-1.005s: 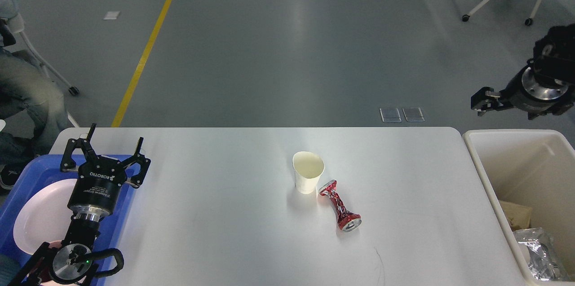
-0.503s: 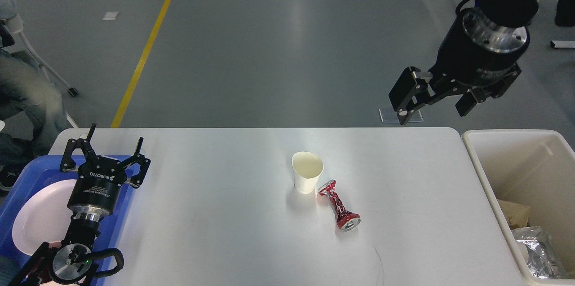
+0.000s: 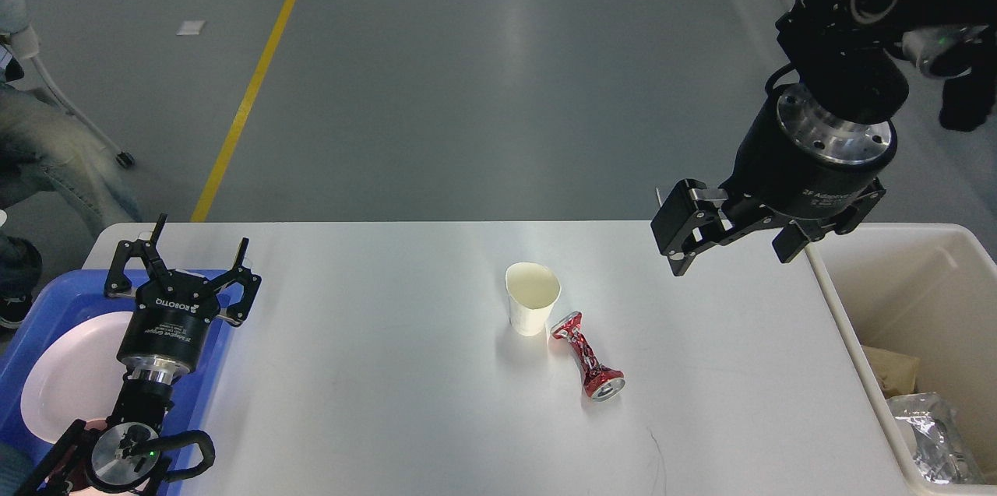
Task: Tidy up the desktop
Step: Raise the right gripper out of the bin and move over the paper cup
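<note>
Leftmost, a blue tray (image 3: 23,325) is sitting on the near left corner of the desktop (image 3: 374,371), overhanging its left edge, and it is carrying a white plate (image 3: 70,379); nothing is showing on the visible part of the plate. My left gripper (image 3: 199,251) is hanging over the tray's inner rim with its two black fingers spread wide and nothing between them.

The desktop itself is filling the lower half of the view, its far edge running straight across and its rounded corner showing at far left only. Between the tray and the middle, the white surface is lying bare.

Near the centre a cream paper cup (image 3: 533,299) is standing upright, mouth open, looking empty inside. Just beside it, to the right and slightly nearer, a crushed red soda can (image 3: 588,357) is lying on its side, its upper end almost touching the cup's base. A thin dark scratch (image 3: 659,459) is marking the surface near the front edge.

My right gripper (image 3: 732,235) is hovering above the far right corner, fingers parted and empty, well apart from the cup and can.

Against the right edge a cream plastic bin (image 3: 837,301) is standing, holding a piece of brown cardboard (image 3: 896,371) and some crumpled silver foil (image 3: 931,441) at its near end; its far end is showing bare walls.
</note>
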### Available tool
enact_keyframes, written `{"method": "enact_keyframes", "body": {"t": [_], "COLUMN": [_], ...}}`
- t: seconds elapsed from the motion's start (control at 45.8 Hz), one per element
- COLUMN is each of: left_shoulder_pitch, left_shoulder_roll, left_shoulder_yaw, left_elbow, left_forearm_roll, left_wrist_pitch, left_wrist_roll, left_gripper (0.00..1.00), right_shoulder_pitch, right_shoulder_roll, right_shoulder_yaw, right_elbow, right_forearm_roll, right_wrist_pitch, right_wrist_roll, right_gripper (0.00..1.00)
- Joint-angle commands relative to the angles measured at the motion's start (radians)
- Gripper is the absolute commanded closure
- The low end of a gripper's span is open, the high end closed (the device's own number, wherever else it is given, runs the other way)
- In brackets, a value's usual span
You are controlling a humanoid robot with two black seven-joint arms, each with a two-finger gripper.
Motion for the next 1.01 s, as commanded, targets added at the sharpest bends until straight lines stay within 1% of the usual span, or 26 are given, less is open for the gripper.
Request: {"method": "enact_keyframes", "body": {"t": [0.0, 0.087, 0.153, 0.219, 0.284, 0.59, 0.83, 0.983], "left_shoulder_pitch": [0.0, 0.0, 0.0, 0.0, 0.0, 0.0, 0.0, 0.0], "left_shoulder_roll": [0.0, 0.0, 0.002, 0.0, 0.0, 0.0, 0.0, 0.0], "left_shoulder_yaw": [0.0, 0.0, 0.0, 0.0, 0.0, 0.0, 0.0, 0.0], "left_elbow": [0.0, 0.0, 0.0, 0.0, 0.0, 0.0, 0.0, 0.0], "left_forearm_roll": [0.0, 0.0, 0.0, 0.0, 0.0, 0.0, 0.0, 0.0], "left_wrist_pitch": [0.0, 0.0, 0.002, 0.0, 0.0, 0.0, 0.0, 0.0], "left_wrist_roll": [0.0, 0.0, 0.0, 0.0, 0.0, 0.0, 0.0, 0.0], "left_gripper": [0.04, 0.04, 0.04, 0.04, 0.04, 0.04, 0.04, 0.04], "right_shoulder_pitch": [-0.002, -0.006, -0.023, -0.063, -0.118, -0.425, -0.636, -0.761], "right_shoulder_roll": [0.006, 0.021, 0.036, 0.058, 0.081, 0.187, 0.311, 0.355], "right_shoulder_yaw": [0.001, 0.012, 0.018, 0.024, 0.043, 0.184, 0.218, 0.242], "right_elbow": [-0.012, -0.028, -0.054, -0.101, -0.158, -0.469, -0.709, -0.844], "right_forearm_roll": [0.004, 0.005, 0.021, 0.036, 0.044, 0.047, 0.047, 0.044], "right_wrist_pitch": [-0.013, -0.027, -0.068, -0.105, -0.119, -0.121, -0.121, -0.121], "right_wrist_roll": [0.002, 0.002, 0.003, 0.005, 0.005, 0.003, 0.002, 0.002], "right_gripper": [0.0, 0.0, 0.0, 0.0, 0.0, 0.0, 0.0, 0.0]}}
